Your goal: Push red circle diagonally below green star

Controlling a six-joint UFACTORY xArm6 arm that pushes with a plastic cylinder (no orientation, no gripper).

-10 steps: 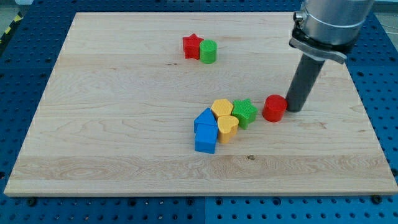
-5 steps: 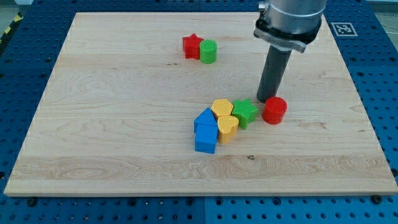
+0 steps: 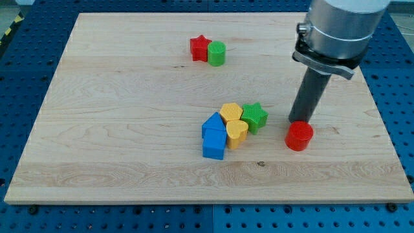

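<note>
tip: my tip (image 3: 298, 122) sat touching the far edge of red circle (image 3: 299, 136) | circle lay right and nearer of green star (image 3: 255, 117) | gripper: none fitted, state not applicable

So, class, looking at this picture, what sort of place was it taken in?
Probably a robotics lab bench. A wooden board lies on a blue perforated surface, small coloured blocks such as the red circle sit on it, and my tip touches that circle's upper edge.
</note>
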